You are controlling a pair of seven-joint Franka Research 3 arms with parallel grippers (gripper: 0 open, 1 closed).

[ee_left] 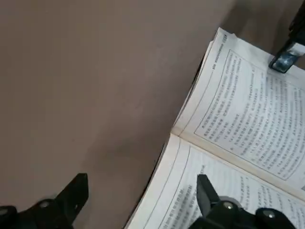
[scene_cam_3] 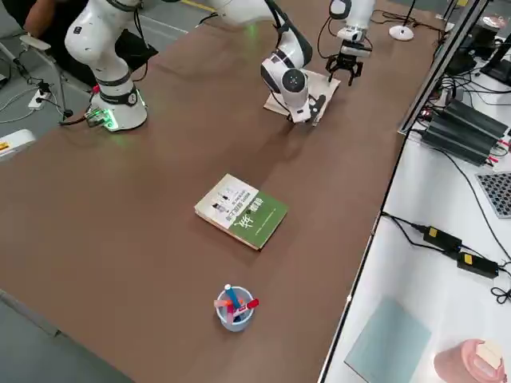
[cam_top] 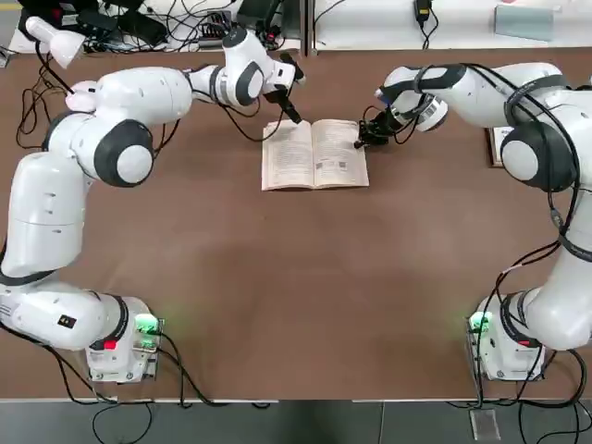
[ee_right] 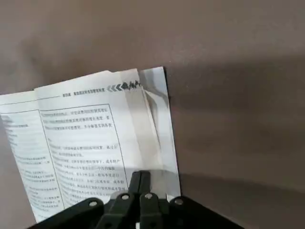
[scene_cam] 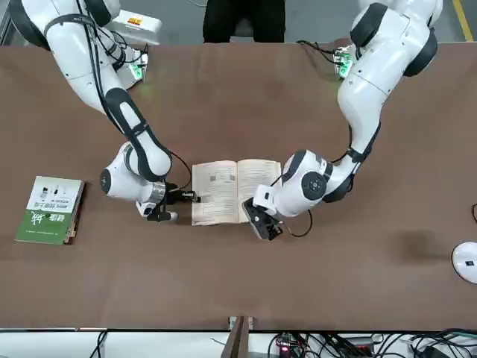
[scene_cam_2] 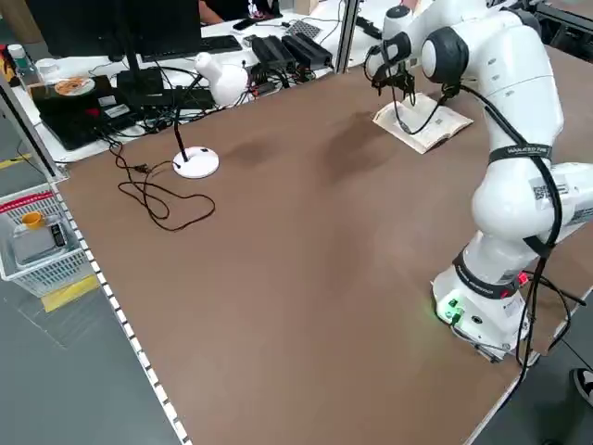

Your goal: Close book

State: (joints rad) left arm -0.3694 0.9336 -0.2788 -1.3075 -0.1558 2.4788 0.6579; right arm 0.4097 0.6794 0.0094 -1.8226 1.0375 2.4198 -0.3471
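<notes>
With twelve o'clock at the table edge farthest from the arms' bases, the open paperback (cam_top: 314, 157) lies near twelve o'clock on the brown tabletop (cam_top: 305, 296). It is spread flat, printed pages up. Its spine runs along the six-to-twelve line, and the long axis of the open spread runs from nine to three. The heads of the pages point to twelve, so the text reads upright from the robot's side. At the outer side of the three o'clock page, a strip of the white sheet or cover underneath shows past the page edge.

The left gripper (ee_left: 143, 191) is above the book's twelve o'clock edge, over the nine o'clock page's side. Its jaws are spread wide, with nothing between them. The right gripper (ee_right: 141, 176) is at the outer edge of the three o'clock page, slightly toward two o'clock. Its jaws are clenched together, with no page visible between them; whether the tips touch the paper, I cannot tell.

The green-and-white book (scene_cam: 51, 210) lies closed, cover up, toward two o'clock on the table, well apart from the paperback. A cup of markers (scene_cam_3: 235, 309) stands nearer the robot's right end of the table than that closed book. The round white lamp base (scene_cam_2: 195, 162) rests toward ten o'clock. At six o'clock, a person in dark trousers (scene_cam: 244, 19) is behind the table, between the arms' bases.
</notes>
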